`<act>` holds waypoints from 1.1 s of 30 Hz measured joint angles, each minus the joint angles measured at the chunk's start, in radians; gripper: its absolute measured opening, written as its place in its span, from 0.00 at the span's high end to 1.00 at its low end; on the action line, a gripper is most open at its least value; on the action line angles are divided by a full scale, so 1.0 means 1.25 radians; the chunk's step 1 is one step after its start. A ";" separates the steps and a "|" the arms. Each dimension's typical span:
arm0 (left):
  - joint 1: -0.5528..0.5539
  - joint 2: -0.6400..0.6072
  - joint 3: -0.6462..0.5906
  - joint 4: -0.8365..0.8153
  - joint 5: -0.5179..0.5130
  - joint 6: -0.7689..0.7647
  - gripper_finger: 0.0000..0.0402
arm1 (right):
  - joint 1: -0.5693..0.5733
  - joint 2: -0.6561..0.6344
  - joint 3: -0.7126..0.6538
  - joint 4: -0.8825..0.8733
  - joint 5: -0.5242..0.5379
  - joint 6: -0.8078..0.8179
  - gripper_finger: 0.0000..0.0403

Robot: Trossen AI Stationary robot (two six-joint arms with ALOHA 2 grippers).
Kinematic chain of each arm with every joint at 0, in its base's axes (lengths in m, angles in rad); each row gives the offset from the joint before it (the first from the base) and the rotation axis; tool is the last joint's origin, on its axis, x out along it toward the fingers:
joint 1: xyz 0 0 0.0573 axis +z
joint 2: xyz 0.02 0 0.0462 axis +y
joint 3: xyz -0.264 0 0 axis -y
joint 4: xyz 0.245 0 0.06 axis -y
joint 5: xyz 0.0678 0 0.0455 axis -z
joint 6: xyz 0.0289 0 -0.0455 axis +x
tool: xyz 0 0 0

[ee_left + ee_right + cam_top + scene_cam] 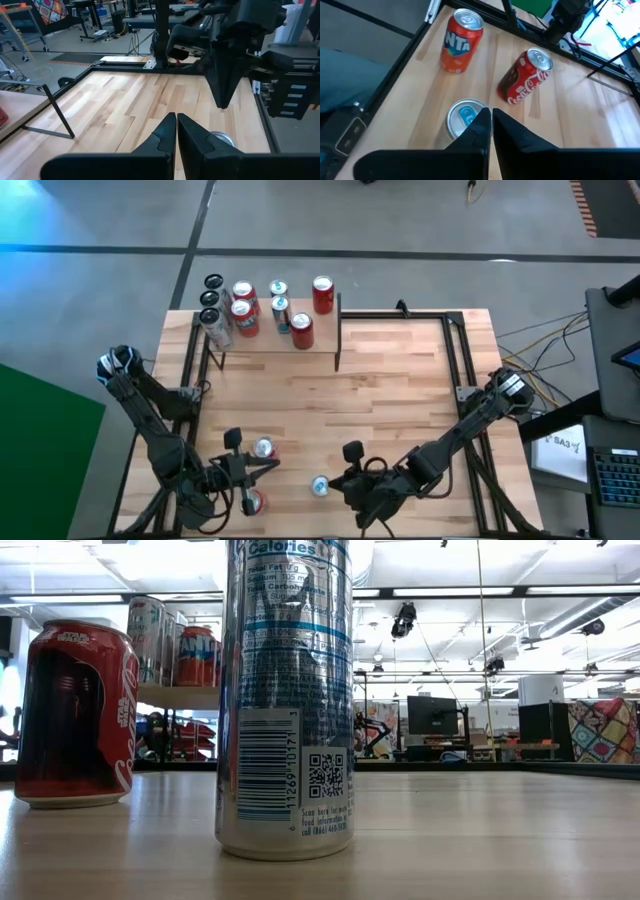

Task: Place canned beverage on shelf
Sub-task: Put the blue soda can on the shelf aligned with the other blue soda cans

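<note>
A tall silver can (320,486) (285,690) stands upright near the table's front edge. To its left stand a red cola can (263,448) (527,75) and an orange soda can (255,502) (460,40). My right gripper (335,478) (490,117) is shut, its tips over the silver can's blue-tabbed top (465,117). My left gripper (268,467) (176,125) is shut between the two red-toned cans and points toward the silver can (220,137). The shelf (270,340) at the far left carries several upright cans. My right gripper hangs slanting down over the silver can's top rim (475,111), coming from the table's right. Its own fingers cover that spot, so I cannot tell whether they touch the can. The can stands upright on the table.
Black frame rails (455,350) run along the table's edges. The bare wooden tabletop (400,390) stretches between the shelf and the near cans. The shelf's thin black uprights (57,112) stand at its right end.
</note>
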 joint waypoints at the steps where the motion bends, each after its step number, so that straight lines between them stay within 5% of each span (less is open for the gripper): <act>1: -0.001 0.000 0.000 0.002 0.000 -0.001 1.00 | 0.000 0.000 0.000 0.000 0.000 0.000 0.98; 7: -0.001 0.000 0.000 0.010 -0.011 -0.001 1.00 | 0.000 0.000 0.000 0.000 -0.046 0.037 0.87; 22: -0.001 -0.001 0.000 0.012 -0.014 -0.001 1.00 | -0.009 0.025 -0.001 0.000 -0.050 0.110 0.10; 33: -0.002 0.004 0.001 0.016 -0.014 -0.001 1.00 | -0.048 0.095 -0.002 0.016 -0.046 0.128 0.05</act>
